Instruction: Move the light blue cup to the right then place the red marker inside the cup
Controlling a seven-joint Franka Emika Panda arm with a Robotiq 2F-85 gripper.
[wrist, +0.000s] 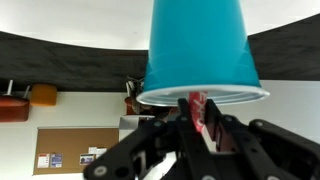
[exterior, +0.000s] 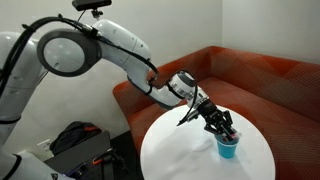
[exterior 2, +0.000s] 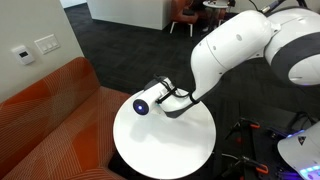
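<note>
**Gripper (wrist: 197, 128) pinches the red marker (wrist: 198, 107) at the cup's rim**

Dark fingers (wrist: 222, 132) fill the lower part of the wrist view, drawn in close with only a narrow gap between them. In that gap sits the red marker, and the jaws appear to be clamped on it, though the picture is blurred where pads and marker meet. Only a short red stretch of the marker shows, its end right at the rim of the light blue cup (wrist: 198, 45). The cup looms large there, its wide mouth turned toward the fingers.

In an exterior view the gripper (exterior: 223, 127) hangs directly over the light blue cup (exterior: 228, 150), almost touching its mouth. The cup stands upright on the round white table (exterior: 180, 150), toward the edge nearest the orange sofa (exterior: 270, 80). A speck of red shows just above the cup between the fingers.

In an exterior view from the opposite side, the white arm (exterior 2: 235, 50) reaches over the table (exterior 2: 150, 150) and hides both cup and marker.
</note>
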